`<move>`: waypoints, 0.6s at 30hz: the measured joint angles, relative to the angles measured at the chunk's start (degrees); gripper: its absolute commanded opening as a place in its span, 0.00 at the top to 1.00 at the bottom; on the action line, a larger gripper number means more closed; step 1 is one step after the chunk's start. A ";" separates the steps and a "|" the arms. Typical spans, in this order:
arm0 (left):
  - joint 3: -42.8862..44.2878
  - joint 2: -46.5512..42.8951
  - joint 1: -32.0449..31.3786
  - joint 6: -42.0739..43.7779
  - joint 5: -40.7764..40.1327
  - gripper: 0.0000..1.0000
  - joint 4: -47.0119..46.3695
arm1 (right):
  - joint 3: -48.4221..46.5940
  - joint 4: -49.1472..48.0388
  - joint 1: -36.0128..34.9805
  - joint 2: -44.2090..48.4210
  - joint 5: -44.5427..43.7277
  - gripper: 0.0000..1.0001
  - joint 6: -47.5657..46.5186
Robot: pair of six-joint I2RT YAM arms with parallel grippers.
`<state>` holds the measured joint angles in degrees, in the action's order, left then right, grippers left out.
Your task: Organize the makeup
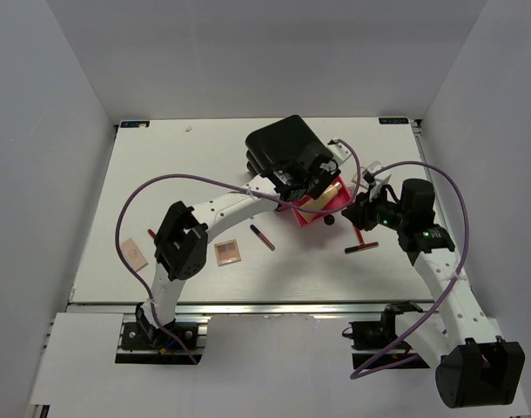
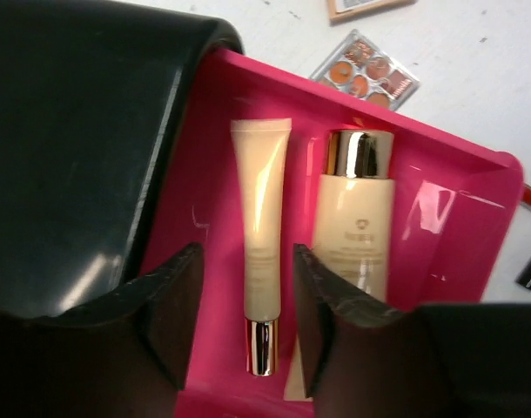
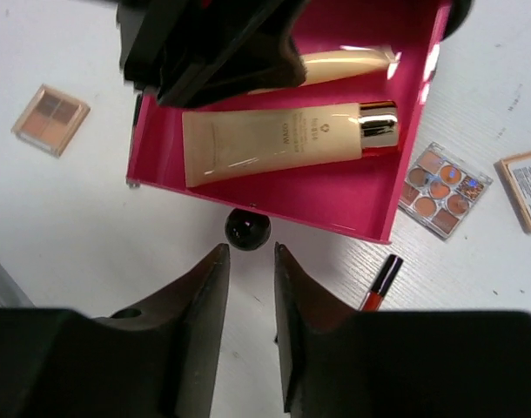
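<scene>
The pink drawer [image 1: 333, 207] of the black box [image 1: 281, 146] stands pulled out. In it lie a thin tan tube [image 2: 261, 261] and a wider tan tube [image 2: 357, 222] with a gold cap. My left gripper [image 2: 248, 322] is open over the drawer, its fingers on either side of the thin tube without touching it. My right gripper [image 3: 248, 261] is open just short of the drawer's black knob [image 3: 248, 229]. Both tubes show in the right wrist view, the wider one [image 3: 283, 139] nearer. A black-and-red stick [image 1: 362, 247] lies near the right gripper [image 1: 361, 213].
Two square palettes [image 1: 229, 252] [image 1: 133, 251] and a red stick [image 1: 263, 236] lie on the table's left half. A multi-colour palette [image 3: 444, 187], a tan box [image 3: 527, 187] and a red stick [image 3: 380, 283] lie right of the drawer. Walls enclose the table.
</scene>
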<state>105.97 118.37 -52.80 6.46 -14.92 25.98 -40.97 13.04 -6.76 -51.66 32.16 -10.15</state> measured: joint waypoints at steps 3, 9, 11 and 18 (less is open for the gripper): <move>1.05 -0.02 0.02 0.35 -1.03 0.41 0.72 | 0.04 1.25 0.00 -1.75 2.10 0.66 -5.75; 3.69 -0.85 0.15 -1.20 -2.54 0.94 0.52 | -0.09 8.33 0.02 -6.93 5.35 1.00 -24.85; 4.90 -1.60 0.87 -2.86 -2.91 0.91 0.98 | -0.28 14.45 0.04 -8.44 7.08 1.00 -37.81; 11.93 -2.97 19.26 -18.03 8.39 0.02 1.77 | -0.37 26.01 -0.74 -15.26 7.67 1.00 -72.11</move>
<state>117.91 115.39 -33.54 -11.57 -6.52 27.75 -41.34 39.05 -7.51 -66.92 39.83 -82.26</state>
